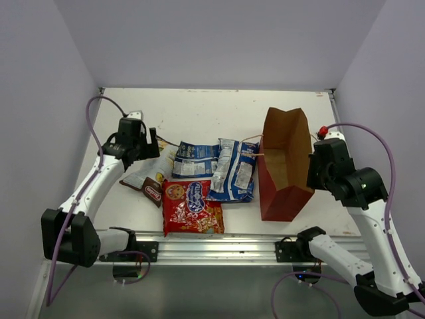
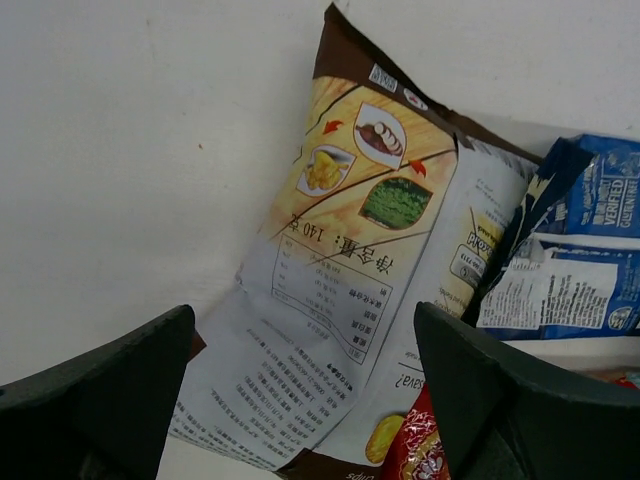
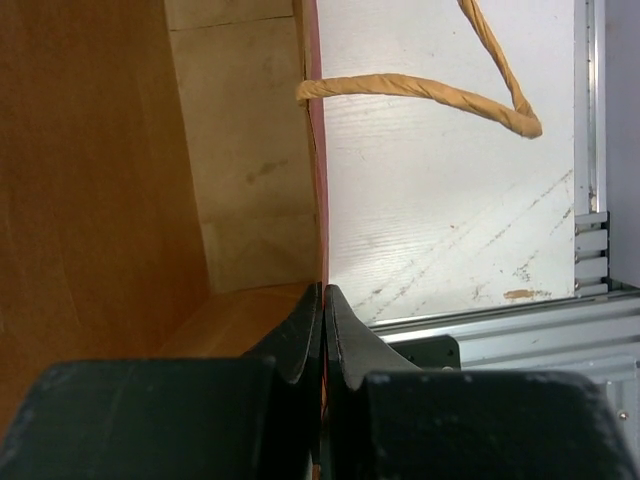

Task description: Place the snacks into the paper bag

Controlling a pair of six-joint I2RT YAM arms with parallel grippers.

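Top view: the left gripper (image 1: 151, 147) is hovering over the chip bag (image 1: 143, 178). The paper bag (image 1: 282, 199) is standing open right of the snacks (image 1: 232, 173).
Left wrist: its jaws are gaping wide above the chip bag.
Right wrist: the right gripper (image 3: 323, 300) is pinching the paper bag's wall, fingers pressed together.

The paper bag (image 1: 284, 199) stands upright at the table's (image 1: 199, 113) right. The chip bag (image 1: 147, 174) lies leftmost, with the left pack (image 1: 194, 159) and right pack (image 1: 234, 170) between them. The cookie pack (image 1: 192, 207) lies just before both packs.
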